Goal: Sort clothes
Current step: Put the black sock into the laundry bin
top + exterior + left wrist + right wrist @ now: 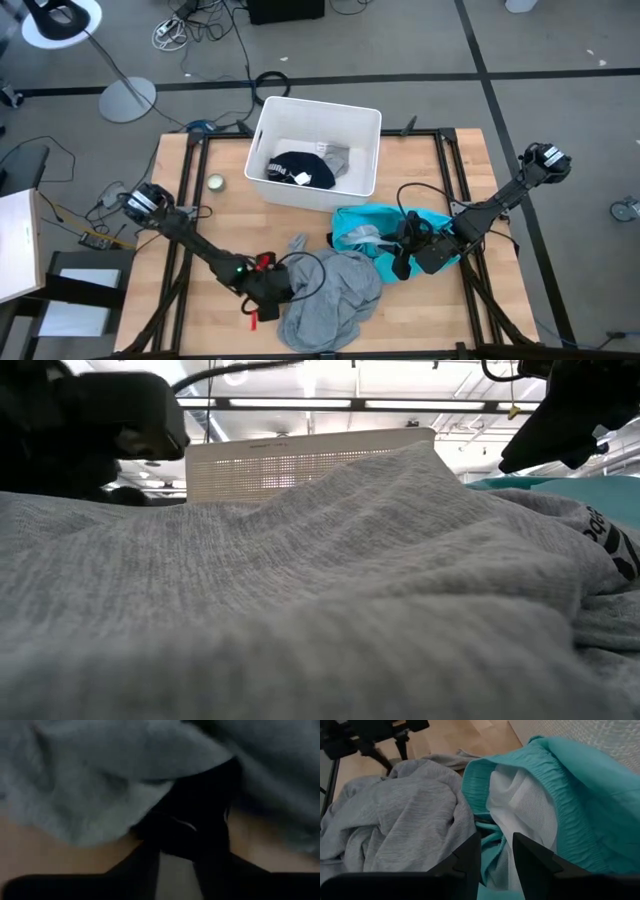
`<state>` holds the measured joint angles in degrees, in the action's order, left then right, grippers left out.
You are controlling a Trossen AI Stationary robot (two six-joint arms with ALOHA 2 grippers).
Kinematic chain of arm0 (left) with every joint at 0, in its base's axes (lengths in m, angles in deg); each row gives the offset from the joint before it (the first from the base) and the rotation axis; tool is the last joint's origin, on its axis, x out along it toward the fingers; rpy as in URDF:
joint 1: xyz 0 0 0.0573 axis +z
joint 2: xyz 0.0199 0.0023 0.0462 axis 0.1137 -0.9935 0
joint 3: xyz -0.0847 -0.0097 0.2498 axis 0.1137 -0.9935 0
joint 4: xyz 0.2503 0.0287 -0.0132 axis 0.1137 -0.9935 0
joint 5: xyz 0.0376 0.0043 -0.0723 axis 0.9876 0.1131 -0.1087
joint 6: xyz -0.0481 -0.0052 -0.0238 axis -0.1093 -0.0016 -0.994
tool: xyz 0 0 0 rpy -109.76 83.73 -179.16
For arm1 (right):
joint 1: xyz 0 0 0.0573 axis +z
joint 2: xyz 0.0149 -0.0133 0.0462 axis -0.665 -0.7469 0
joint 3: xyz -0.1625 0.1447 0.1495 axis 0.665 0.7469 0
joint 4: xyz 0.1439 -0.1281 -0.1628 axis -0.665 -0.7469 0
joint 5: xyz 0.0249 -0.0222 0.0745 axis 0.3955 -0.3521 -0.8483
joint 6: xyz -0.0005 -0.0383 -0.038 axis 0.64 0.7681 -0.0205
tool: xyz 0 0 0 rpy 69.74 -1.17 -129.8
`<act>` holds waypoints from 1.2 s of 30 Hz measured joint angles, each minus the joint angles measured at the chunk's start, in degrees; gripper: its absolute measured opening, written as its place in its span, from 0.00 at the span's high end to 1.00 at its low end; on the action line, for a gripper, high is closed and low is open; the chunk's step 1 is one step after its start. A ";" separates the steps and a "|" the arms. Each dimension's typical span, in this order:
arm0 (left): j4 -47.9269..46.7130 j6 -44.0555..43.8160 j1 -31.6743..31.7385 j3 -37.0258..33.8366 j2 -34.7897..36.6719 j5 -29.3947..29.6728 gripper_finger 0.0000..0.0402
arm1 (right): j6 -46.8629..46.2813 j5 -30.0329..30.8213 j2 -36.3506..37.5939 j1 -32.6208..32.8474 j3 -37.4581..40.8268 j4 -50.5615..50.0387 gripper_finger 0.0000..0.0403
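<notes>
The large grey shirt (335, 290) lies crumpled on the table's near middle and fills the low view (300, 590). My left gripper (278, 290) is at its left edge, closing on the cloth (125, 805). The turquoise garment (370, 232) lies right of the shirt, its waistband and white mesh lining up (530, 805). My right gripper (496, 845) hovers over its near edge with a narrow gap between the fingers, touching nothing. Dark navy pieces (303, 170) and a grey piece (335, 157) lie in the white bin (366, 150). My left gripper has the grey shirt's left edge (150, 815) between its fingers, coming steeply down from the table's left. The cloth lies at the fingertips and shadow hides the place of contact, so one layer or several cannot be told. The rest of the shirt lies on the table.
The white bin stands at the table's far middle. A small round tin (215, 183) sits left of the bin. A red tag (262, 262) shows on the left gripper. Bare wood shows left of the shirt (200, 230) and at the far right (460, 170).
</notes>
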<state>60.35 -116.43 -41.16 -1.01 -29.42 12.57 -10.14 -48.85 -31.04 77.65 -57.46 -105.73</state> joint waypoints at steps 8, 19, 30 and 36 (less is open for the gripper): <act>-26.46 6.34 4.25 7.06 6.26 4.58 0.99 | 0.04 -0.04 0.00 0.00 0.00 0.05 0.72; -46.44 11.76 9.67 21.97 22.38 26.15 1.00 | 0.25 0.25 0.00 -0.02 0.00 -0.01 0.72; -31.10 46.29 30.51 35.54 23.79 25.49 1.00 | 0.57 0.33 0.00 -1.31 0.00 -0.03 0.72; -24.75 49.31 42.91 35.54 23.51 11.98 0.95 | 0.57 0.20 0.00 -1.31 0.00 -0.37 0.72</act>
<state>35.59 -67.12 1.75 34.52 -5.91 24.55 -9.57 -48.65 -31.04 76.33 -57.46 -106.11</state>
